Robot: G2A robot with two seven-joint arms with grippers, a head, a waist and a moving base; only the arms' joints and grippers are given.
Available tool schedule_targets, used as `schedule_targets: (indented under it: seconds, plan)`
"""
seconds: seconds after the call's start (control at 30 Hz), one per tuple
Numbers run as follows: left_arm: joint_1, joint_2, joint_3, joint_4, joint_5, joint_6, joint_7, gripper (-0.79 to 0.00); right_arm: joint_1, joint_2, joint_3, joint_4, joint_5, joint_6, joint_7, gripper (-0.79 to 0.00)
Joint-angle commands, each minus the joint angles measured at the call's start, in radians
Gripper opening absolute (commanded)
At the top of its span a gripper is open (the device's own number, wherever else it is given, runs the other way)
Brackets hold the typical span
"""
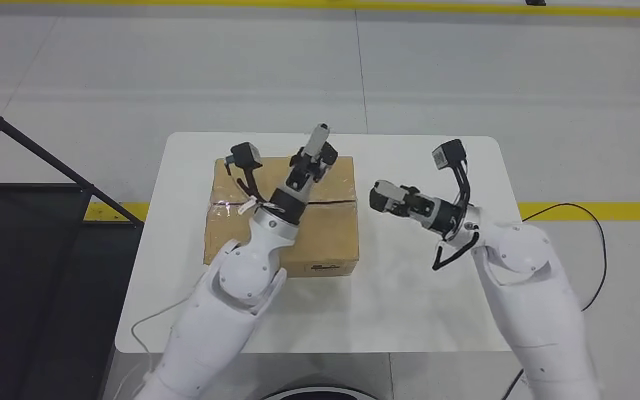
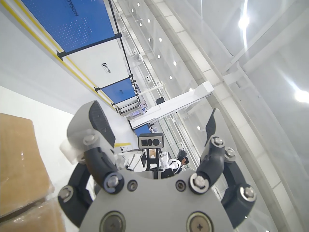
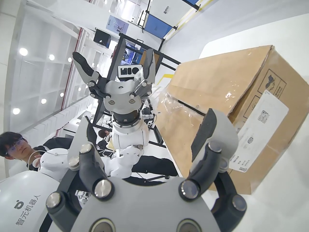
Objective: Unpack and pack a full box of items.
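A closed cardboard box (image 1: pixel 325 235) lies on the left half of the white table (image 1: pixel 420 290), its top seam covered with clear tape. My left gripper (image 1: pixel 318 143) is raised above the box's far edge, tilted upward, open and empty; its own view shows the gripper (image 2: pixel 157 124) against the ceiling with the box (image 2: pixel 19 158) below it. My right gripper (image 1: pixel 383 196) hovers just off the box's right side, open and apart from it. In the right wrist view its spread fingers frame the box (image 3: pixel 217 92) with a white label and the left gripper (image 3: pixel 115 66).
Bare table surface stretches to the right of and in front of the box. A black metal frame (image 1: pixel 40 150) stands on the floor left of the table. A yellow floor line (image 1: pixel 570 210) runs behind the table's right edge.
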Motion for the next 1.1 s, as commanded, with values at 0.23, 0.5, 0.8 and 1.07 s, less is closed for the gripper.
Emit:
schedule_targets:
  seconds: [0.23,0.5,0.8,1.07]
  plan:
    - [0.027,0.000,-0.040,-0.057,-0.032,0.007,-0.032,0.000,0.035,-0.009,-0.113,-0.062,-0.117,0.026,-0.003,0.000]
    - [0.054,0.003,-0.079,-0.090,-0.055,0.020,-0.062,0.000,0.066,-0.024,-0.196,-0.008,-0.107,0.037,-0.012,0.000]
    - [0.080,0.003,-0.094,-0.127,-0.088,0.010,-0.111,0.000,0.102,-0.045,-0.261,0.076,-0.063,0.033,-0.060,0.000]
    - [0.098,0.005,-0.132,-0.191,-0.186,-0.002,-0.166,0.000,0.114,-0.054,-0.279,0.115,-0.047,0.019,-0.083,0.000]
